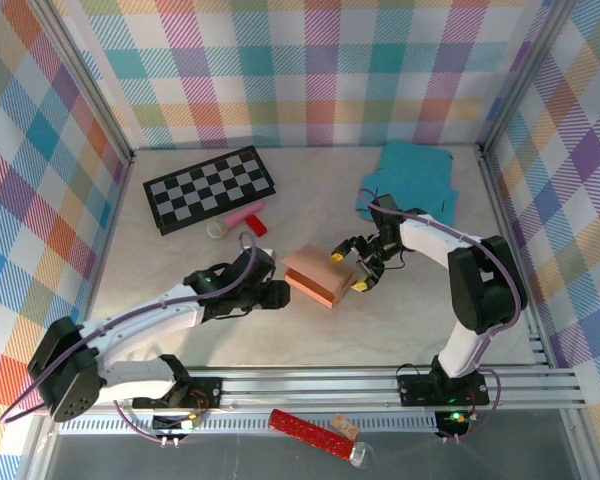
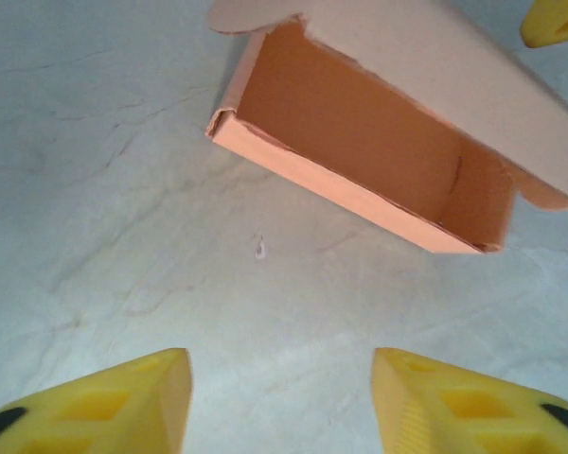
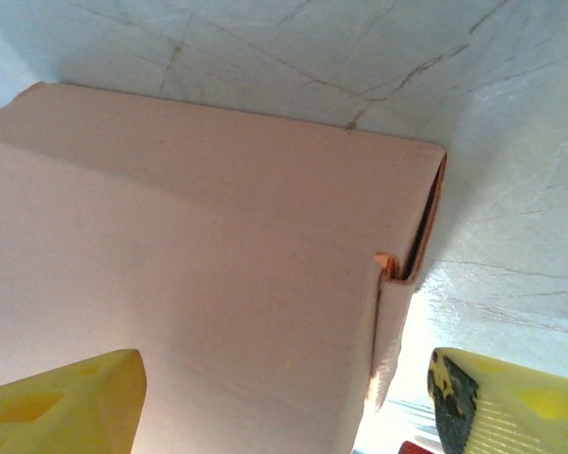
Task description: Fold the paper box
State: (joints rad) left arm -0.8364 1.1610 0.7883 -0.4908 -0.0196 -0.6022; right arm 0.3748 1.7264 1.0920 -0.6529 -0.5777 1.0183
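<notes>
Nearest, on the ledge in front of the arm bases, lies a red stick-shaped item [image 1: 310,433], well apart from the work.

Next comes the left pincer [image 1: 277,293], low over the desk [image 1: 180,260] and just short of the paper box. Its wrist view shows the yellow fingers [image 2: 104,402] spread apart with bare desk between them, so it is released and grasps nothing.

The paper box [image 1: 315,275] sits at the middle of the desk, between the two pincers. From the left wrist view it already reads as a box. Its orange walls stand up around a hollow, and the top is open. The pale lid panel slopes up above the hollow rather than lying shut. A rounded flap shows at the lid's corner, not tucked in.

Just beyond, the right pincer [image 1: 350,271] stands at the box's right end. Its jaws are spread wide over the pale panel and clamp nothing. Whether a finger touches the paper I cannot tell.

Farthest are a pink and red item [image 1: 238,220], a checkered board [image 1: 210,188] and a teal sheet [image 1: 410,180] by the back wall.

I judge the task well along. The body is formed, and what remains is to bring the lid down and tuck its flaps.
</notes>
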